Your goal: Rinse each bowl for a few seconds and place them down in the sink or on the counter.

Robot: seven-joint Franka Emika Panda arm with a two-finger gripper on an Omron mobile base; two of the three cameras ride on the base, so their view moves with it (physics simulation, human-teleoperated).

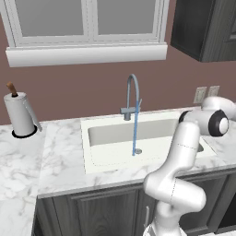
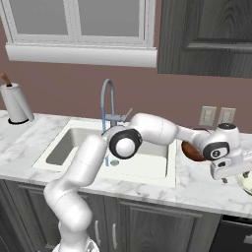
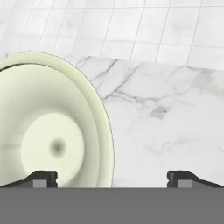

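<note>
A glossy reddish-brown bowl [image 2: 191, 150] sits on the marble counter [image 2: 197, 189] right of the sink [image 2: 147, 165], partly hidden behind my forearm. A pale cream bowl [image 3: 48, 131] lies on the counter [image 3: 166, 109] under my hand; its rim shows at the right edge of the right base view [image 2: 244, 183]. My gripper [image 2: 230, 178] hangs just above the counter, right of the brown bowl, open and empty. In the hand view the gripper [image 3: 113, 179] has its left fingertip [image 3: 43, 178] over the cream bowl and the other over bare marble. A blue stream of water [image 1: 136, 131] runs from the faucet [image 1: 132, 94] into the sink [image 1: 106, 133].
A paper towel holder [image 1: 19, 115] stands at the far left of the counter [image 1: 60, 152]. Two wall outlets [image 2: 216, 116] sit behind the brown bowl, under a dark upper cabinet [image 2: 206, 34]. Beyond the counter's far edge in the hand view lies white tiling [image 3: 131, 26].
</note>
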